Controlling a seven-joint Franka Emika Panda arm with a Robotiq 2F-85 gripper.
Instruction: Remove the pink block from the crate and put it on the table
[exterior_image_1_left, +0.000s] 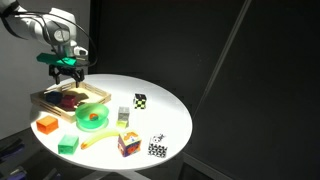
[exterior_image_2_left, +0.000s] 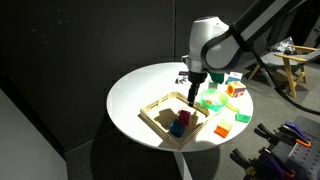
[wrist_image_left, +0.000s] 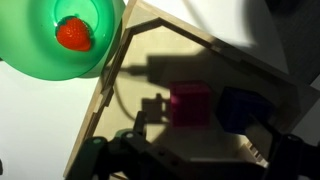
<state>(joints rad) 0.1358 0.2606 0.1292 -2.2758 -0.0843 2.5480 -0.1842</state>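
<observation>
The pink block (wrist_image_left: 190, 105) lies inside the light-wood crate (wrist_image_left: 100, 100), next to a blue block (wrist_image_left: 243, 108). In an exterior view the pink block (exterior_image_2_left: 176, 128) sits in the crate (exterior_image_2_left: 158, 108) on the round white table (exterior_image_2_left: 135, 95). My gripper (wrist_image_left: 200, 160) is open and empty, hovering above the crate with the pink block between and below its fingers. It does not touch the block. The gripper also shows over the crate in both exterior views (exterior_image_1_left: 67, 70) (exterior_image_2_left: 190, 88).
A green bowl (wrist_image_left: 60, 40) holding a red object (wrist_image_left: 75, 35) stands right beside the crate. On the table lie an orange block (exterior_image_1_left: 46, 125), a green block (exterior_image_1_left: 68, 144), a multicoloured cube (exterior_image_1_left: 128, 143) and two checkered cubes (exterior_image_1_left: 140, 100) (exterior_image_1_left: 157, 148).
</observation>
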